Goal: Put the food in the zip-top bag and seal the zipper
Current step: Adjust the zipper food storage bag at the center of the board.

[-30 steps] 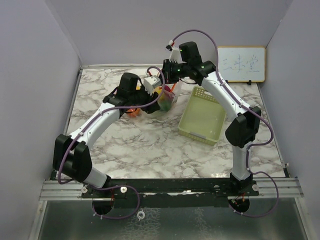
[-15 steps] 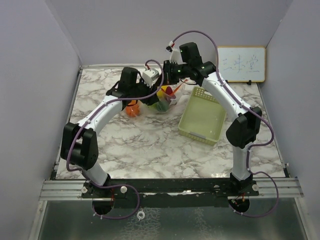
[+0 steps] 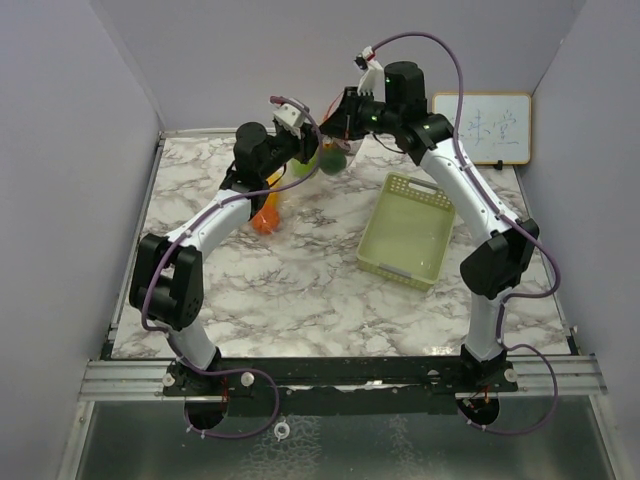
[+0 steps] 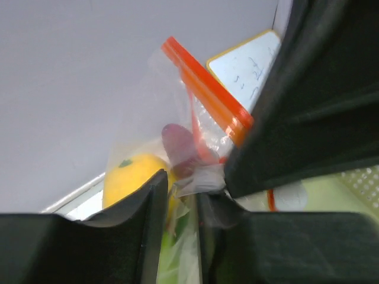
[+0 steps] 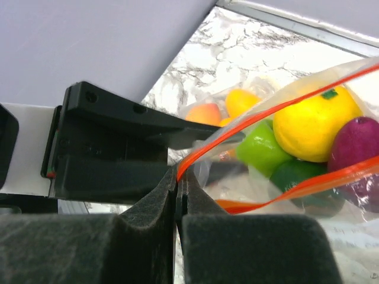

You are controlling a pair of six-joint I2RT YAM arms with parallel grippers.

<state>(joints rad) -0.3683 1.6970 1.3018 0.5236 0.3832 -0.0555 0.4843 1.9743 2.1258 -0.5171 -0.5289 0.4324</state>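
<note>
Bag (image 3: 325, 160): thin, clear, crinkled film, lifted off the desk (image 3: 300, 290) near its 12 o'clock edge and hanging between the two pincers.
Zipper strip (image 5: 237, 127): orange-red ribbed plastic. Its two halves stand apart, so the mouth is open.
Left pincer (image 4: 180, 195): hard black fingers clamped on a bunch of the bag's film at its side.
Right pincer (image 5: 177, 177): grey foam pads pressed together on the end of one zipper strip.
Food in the bag: smooth and glossy. There is a round yellow fruit (image 5: 314, 127) with a green stem mark, a light green round piece (image 5: 257, 148), a dark green piece (image 5: 296, 174) and a dark purple oval (image 5: 355, 145).
Food outside: an orange piece (image 3: 265, 218) lies on the desk at 8 o'clock from the bag, partly under the left arm.
Basket (image 3: 405, 235): pale green perforated plastic, rectangular and shallow, at 4 o'clock from the bag.
Desk surface: white marble pattern with grey veins.
Whiteboard (image 3: 490, 128): at 2 o'clock against the back wall, with faint writing too small to read. Its left edge is covered by the right arm.
Hard to make out: from above, the arms hide most of the bag. In the right wrist view two orange-yellow pieces show through the film, and I cannot tell whether they are inside the bag or behind it.
</note>
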